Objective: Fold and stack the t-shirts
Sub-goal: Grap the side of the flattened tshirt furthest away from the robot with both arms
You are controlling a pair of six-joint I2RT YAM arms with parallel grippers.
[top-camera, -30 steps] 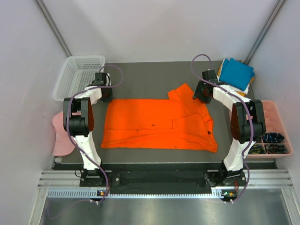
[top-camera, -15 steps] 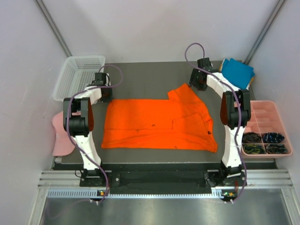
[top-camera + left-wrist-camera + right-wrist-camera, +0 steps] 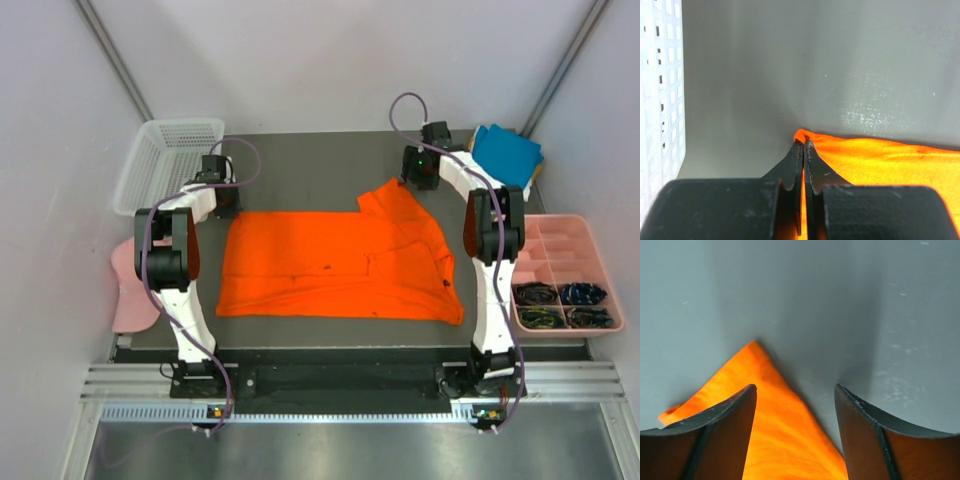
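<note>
With left fingers [image 3: 792,167] clenched on the far left corner of the orange t-shirt [image 3: 330,265], holds that corner low at the dark counter [image 3: 310,165], near the white basket [image 3: 165,160]. With right fingers [image 3: 722,432] spread apart and gripping nothing, straddles the pointed tip of the shirt's far right sleeve, orange cloth showing in the gap between them. Has the rest of the shirt lying flat across the middle of the counter between both arms, well apart from the folded teal blue t-shirt [image 3: 505,155] at the far right corner.
</note>
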